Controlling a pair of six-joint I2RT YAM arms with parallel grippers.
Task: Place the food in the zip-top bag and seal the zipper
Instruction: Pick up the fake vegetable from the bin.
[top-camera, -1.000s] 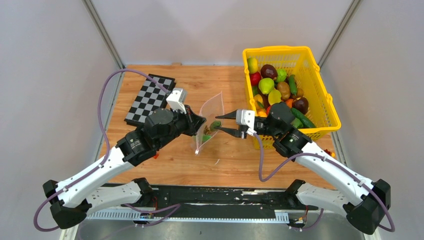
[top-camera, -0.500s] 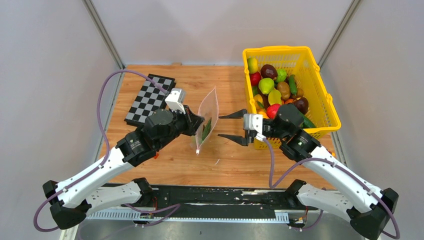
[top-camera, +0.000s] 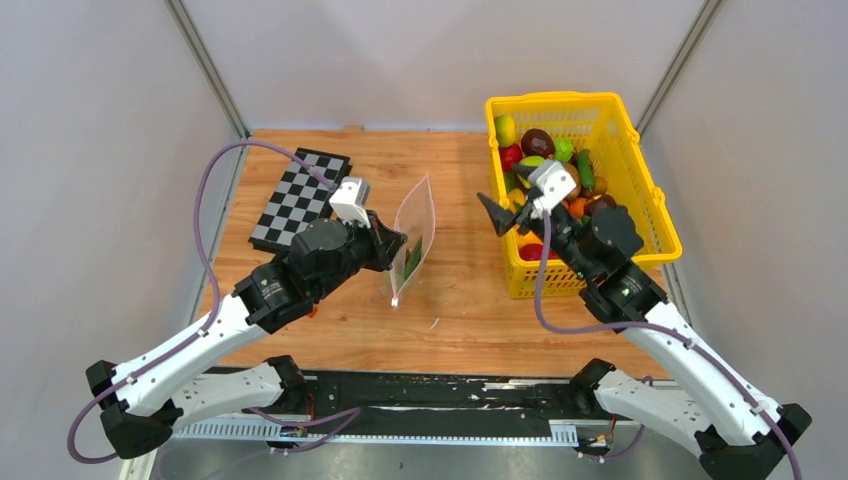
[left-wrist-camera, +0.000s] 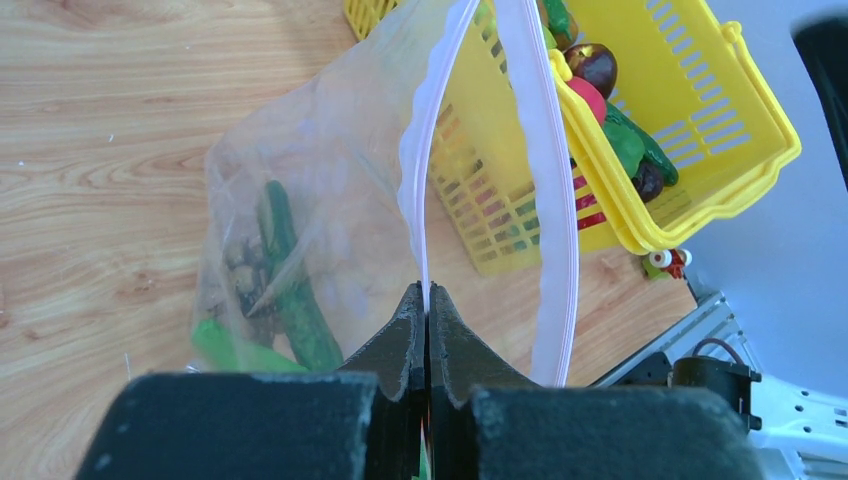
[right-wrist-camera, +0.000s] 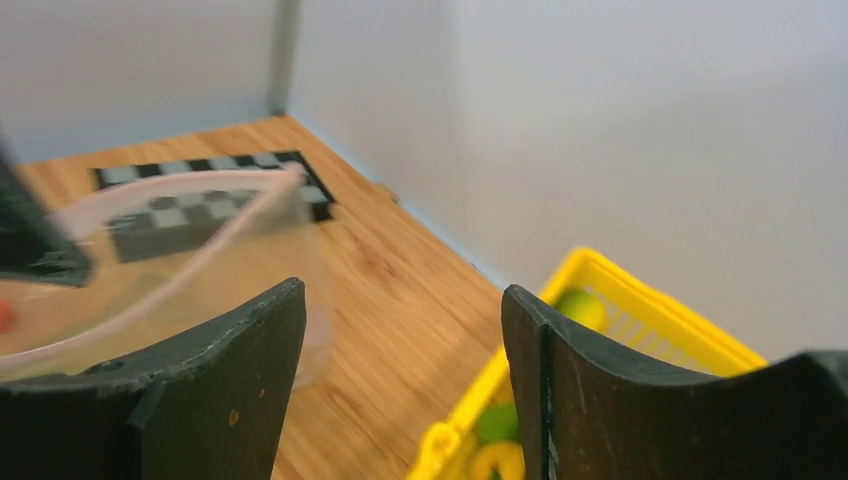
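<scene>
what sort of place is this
Most likely a robotics lab test cell: plain grey panel walls box in a wooden table, a left arm and right arm are bolted at its near edge, and the props look staged, a yellow basket of toy food and a chessboard.

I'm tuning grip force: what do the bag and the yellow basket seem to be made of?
The zip-top bag looks like thin clear plastic film: crinkled and glossy, with the table and the green food pieces showing through. The yellow basket looks like rigid moulded plastic, smooth and slightly shiny, with slotted walls.
</scene>
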